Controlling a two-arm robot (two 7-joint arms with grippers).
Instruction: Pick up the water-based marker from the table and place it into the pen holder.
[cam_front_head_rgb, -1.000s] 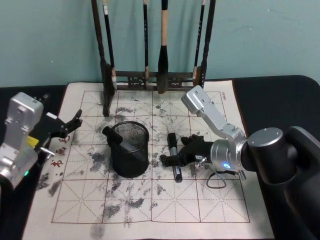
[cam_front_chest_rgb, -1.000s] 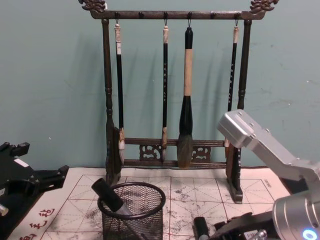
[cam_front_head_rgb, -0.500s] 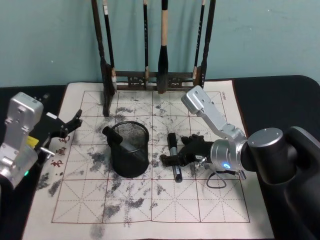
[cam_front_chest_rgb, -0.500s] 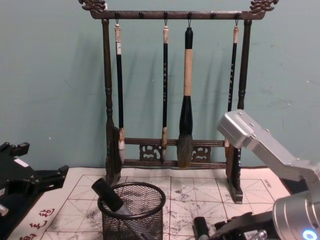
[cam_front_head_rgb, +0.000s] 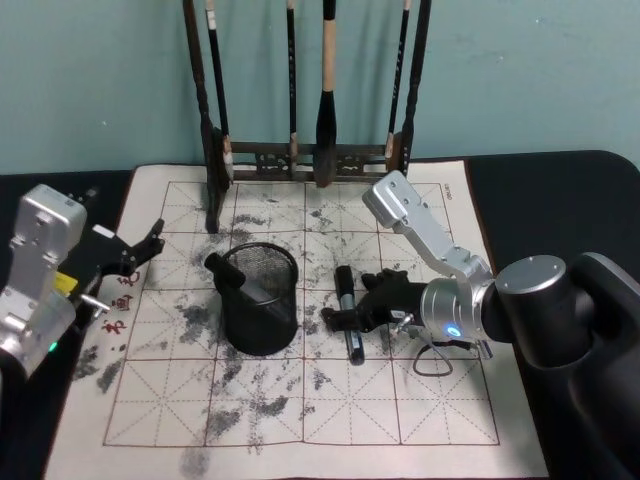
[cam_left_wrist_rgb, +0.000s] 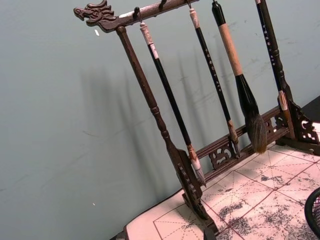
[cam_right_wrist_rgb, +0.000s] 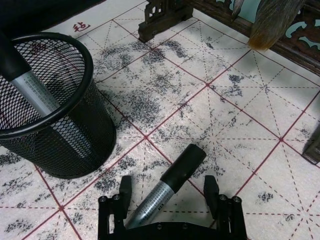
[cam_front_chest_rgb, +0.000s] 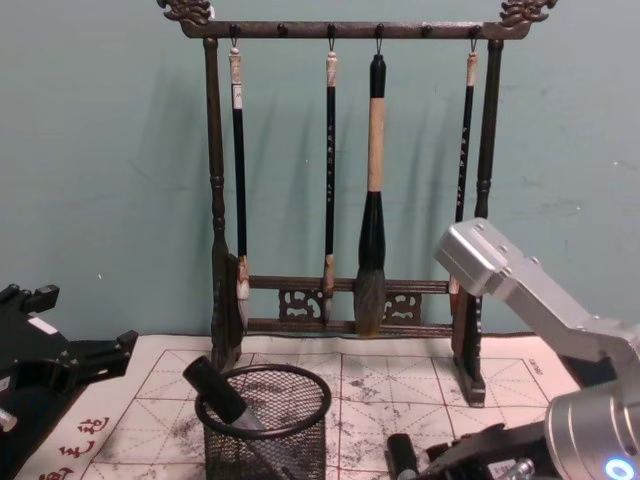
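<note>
**Q:** So, right pincer, what state?

**A:** My right gripper (cam_front_head_rgb: 348, 303) is down low over the white mat (cam_front_head_rgb: 270, 420). Its jaws are spread and grip nothing. In the right wrist view my fingertips (cam_right_wrist_rgb: 125, 187) stand one on each side of the water-based marker (cam_right_wrist_rgb: 167, 182). A strip of mat shows between each fingertip and the barrel, so no contact.

**Q:** Marker position?

**A:** It lies flat on the mat, right between my fingers. The black cap end pokes out past my fingertips. The silver barrel runs back under the gripper body.

**Q:** Pen holder?

**A:** The pen holder (cam_front_head_rgb: 265, 325) is near, on the left side of my right gripper. It stands upright on the mat and is clear of the marker. A second marker (cam_front_head_rgb: 222, 272) leans inside it. Its black cap sticks out over the rim on the side away from my gripper.

**Q:** Anything beyond the pincer?

**A:** The wooden brush rack (cam_front_chest_rgb: 350, 325) stands farther out past my fingertips, at the back edge of the mat, with brushes hanging from its top bar. The dark table (cam_front_head_rgb: 560, 190) shows around the mat.

**Q:** Other arm?

**A:** My left gripper (cam_front_head_rgb: 145, 250) sits well off on the far side of the holder, at the mat's left edge. Its fingers look apart and it holds nothing.
</note>
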